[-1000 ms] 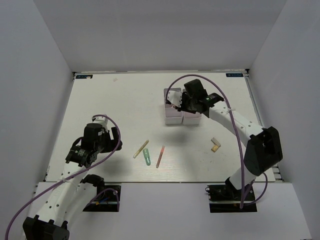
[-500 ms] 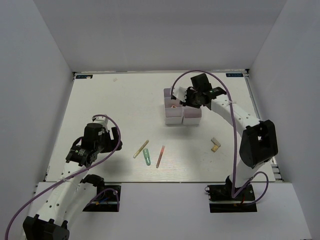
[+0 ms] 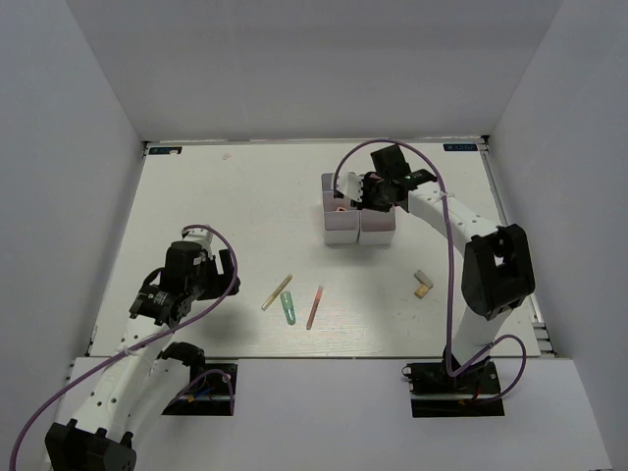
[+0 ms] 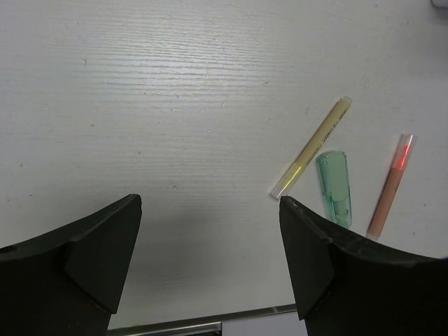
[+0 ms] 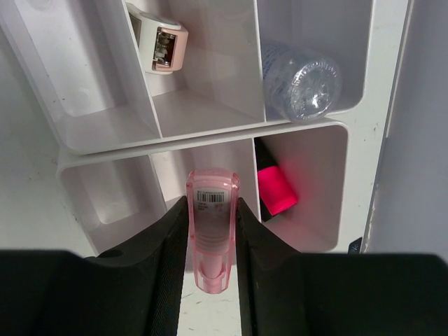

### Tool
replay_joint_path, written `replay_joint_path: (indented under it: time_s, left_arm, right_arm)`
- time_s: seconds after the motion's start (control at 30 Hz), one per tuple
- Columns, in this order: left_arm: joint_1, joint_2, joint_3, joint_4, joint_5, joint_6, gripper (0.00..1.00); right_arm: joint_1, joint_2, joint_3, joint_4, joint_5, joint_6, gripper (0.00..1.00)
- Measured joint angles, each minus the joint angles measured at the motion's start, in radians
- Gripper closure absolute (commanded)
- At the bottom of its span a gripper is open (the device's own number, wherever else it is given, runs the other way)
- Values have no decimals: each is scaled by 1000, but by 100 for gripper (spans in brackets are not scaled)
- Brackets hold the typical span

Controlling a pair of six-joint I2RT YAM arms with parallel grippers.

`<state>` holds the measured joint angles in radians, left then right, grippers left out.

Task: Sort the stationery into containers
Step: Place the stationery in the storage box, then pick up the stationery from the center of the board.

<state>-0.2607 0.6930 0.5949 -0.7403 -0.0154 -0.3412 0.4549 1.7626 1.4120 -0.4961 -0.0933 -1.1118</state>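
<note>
One pink tube point(image 5: 212, 234) is pinched in the right tool point(image 3: 376, 192), its long axis running straight ahead along the fingers. Its far end hangs over the organiser point(image 5: 203, 136), at a cell that looks empty. The cell just right holds a red-pink marker point(image 5: 274, 190). Far off, the left tool point(image 4: 210, 203) gapes empty above the counter point(image 4: 140, 84).

Right hand point(image 5: 211, 210), pink tube point(image 5: 212, 234) in its grip, farther back over the organiser point(image 5: 210, 138).

White table point(image 3: 216, 211): organiser point(image 3: 340, 234) toward far side; yellow stick point(image 3: 277, 292), green tube point(image 3: 287, 307), orange stick point(image 3: 314, 306) near front; beige block point(image 3: 423, 285) right
</note>
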Motion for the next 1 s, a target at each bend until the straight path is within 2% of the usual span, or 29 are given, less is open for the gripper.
replay_joint_path:
  time_s: [0.03, 0.07, 0.2, 0.37, 0.47, 0.53, 0.57, 0.6, 0.63, 0.7, 0.73, 0.77, 0.83, 0.87, 0.9, 0.93, 1.0]
  left_arm:
    - [0, 0, 0, 0, 0, 0, 10]
    - [0, 0, 0, 0, 0, 0, 10]
    - [0, 0, 0, 0, 0, 0, 10]
    - [1, 0, 0, 0, 1, 0, 10]
    - [1, 3, 0, 0, 1, 0, 10]
    - [1, 4, 0, 0, 1, 0, 10]
    - [1, 5, 0, 0, 1, 0, 10]
    - [1, 5, 0, 0, 1, 0, 10]
    - [2, 5, 0, 0, 1, 0, 13]
    - [2, 5, 0, 0, 1, 0, 19]
    - [2, 4, 0, 0, 1, 0, 26]
    - [2, 4, 0, 1, 1, 2, 43]
    - [2, 4, 0, 2, 6, -2, 61]
    - [2, 4, 0, 3, 8, 0, 73]
    - [2, 5, 0, 4, 11, 0, 75]
    - [2, 5, 0, 5, 14, 5, 75]
    - [2, 5, -1, 7, 16, 11, 66]
  right_arm:
    - [-2, 3, 0, 2, 0, 0, 79]
    - [-3, 7, 0, 4, 0, 0, 70]
    - [-6, 15, 0, 6, 2, 2, 55]
    - [-11, 16, 0, 11, 4, 4, 47]
    - [-15, 16, 0, 20, 4, 5, 47]
    - [-16, 16, 0, 26, 5, 6, 56]
    - [-16, 16, 0, 27, 4, 11, 65]
    - [-16, 14, 0, 27, 2, 19, 95]
    - [-16, 12, 0, 26, -4, 35, 100]
    - [-16, -3, 0, 13, -28, 107, 100]
    - [-16, -20, 0, -4, -63, 165, 100]
    - [-16, -44, -2, -22, -98, 222, 95]
    - [-13, -110, -3, -61, -193, 327, 68]
    - [-5, -148, -3, -87, -253, 389, 57]
    - [9, -182, -2, -111, -314, 442, 47]
    - [33, -212, 0, -137, -378, 492, 30]
    - [102, -240, -5, -160, -471, 591, 27]
